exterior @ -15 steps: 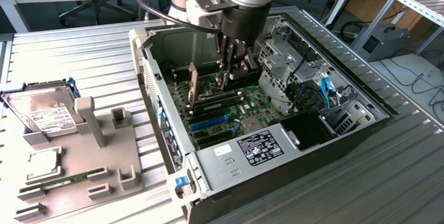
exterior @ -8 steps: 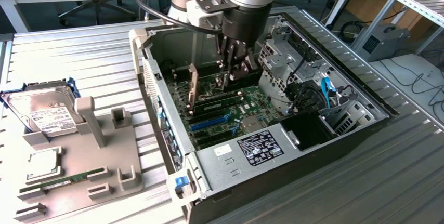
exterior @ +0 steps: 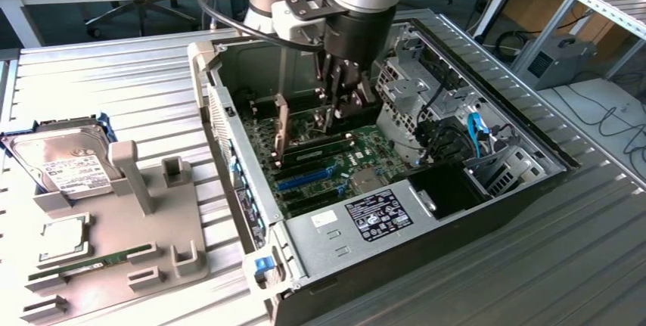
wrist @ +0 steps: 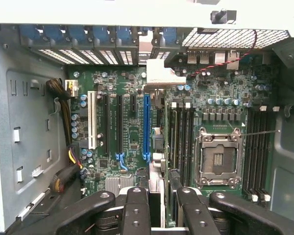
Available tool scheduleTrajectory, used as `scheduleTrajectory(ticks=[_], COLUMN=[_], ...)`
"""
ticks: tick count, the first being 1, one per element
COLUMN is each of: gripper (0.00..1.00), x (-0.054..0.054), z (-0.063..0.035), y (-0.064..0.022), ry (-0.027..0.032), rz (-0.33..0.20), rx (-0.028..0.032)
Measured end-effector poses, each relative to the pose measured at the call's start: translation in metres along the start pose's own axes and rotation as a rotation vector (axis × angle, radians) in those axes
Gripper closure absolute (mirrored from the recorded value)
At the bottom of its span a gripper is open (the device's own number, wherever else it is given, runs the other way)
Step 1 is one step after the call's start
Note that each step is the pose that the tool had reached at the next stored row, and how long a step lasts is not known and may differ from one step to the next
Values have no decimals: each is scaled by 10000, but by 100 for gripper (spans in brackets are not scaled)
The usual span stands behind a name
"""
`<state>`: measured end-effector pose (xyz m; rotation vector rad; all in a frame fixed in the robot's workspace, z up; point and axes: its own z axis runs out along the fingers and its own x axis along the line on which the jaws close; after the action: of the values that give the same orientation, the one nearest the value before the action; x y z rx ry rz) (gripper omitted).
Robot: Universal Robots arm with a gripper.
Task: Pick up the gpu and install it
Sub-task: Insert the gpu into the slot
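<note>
— Inside the open computer case (exterior: 485,212), where was the tool (exterior: 340,111)?

— Low over the motherboard (wrist: 132,132), reaching down from the arm; its two fingers (wrist: 135,205) were clamped on the gpu (wrist: 157,166), one on either side of the card.

— And how did the gpu sit?

— On edge, seen end-on from the wrist view; it ran from between the fingers toward the rear wall of the case, where its pale end bracket stood by the vented slot covers; the long blue slot (wrist: 146,127) lay just beside it and parallel. Whether the card's lower edge was touching any slot I could not tell (the fingers hid that part).

— What else was on the board?

— An open CPU socket (wrist: 219,159) to the far side of the card from the blue slot, with dark memory slots flanking it; a bundle of black and yellow wires (wrist: 63,112) ran along the board's other edge.

— And outside the case?

— On the ribbed metal desk (exterior: 121,84), toward the exterior view's left, was a grey holder tray (exterior: 121,250); a silver hard drive (exterior: 66,163) with a white label leaned at its far end; a square processor chip (exterior: 63,235) and a narrow green RAM stick (exterior: 91,265) lay nearer the camera, all well apart from the tool.
</note>
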<state>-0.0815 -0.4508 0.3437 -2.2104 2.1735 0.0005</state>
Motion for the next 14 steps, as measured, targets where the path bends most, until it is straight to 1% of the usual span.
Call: scheduleTrajectory(ticks=[14], gripper=[73], x=[39], z=[13], y=[1], ry=[12], rz=[-1], rx=[0])
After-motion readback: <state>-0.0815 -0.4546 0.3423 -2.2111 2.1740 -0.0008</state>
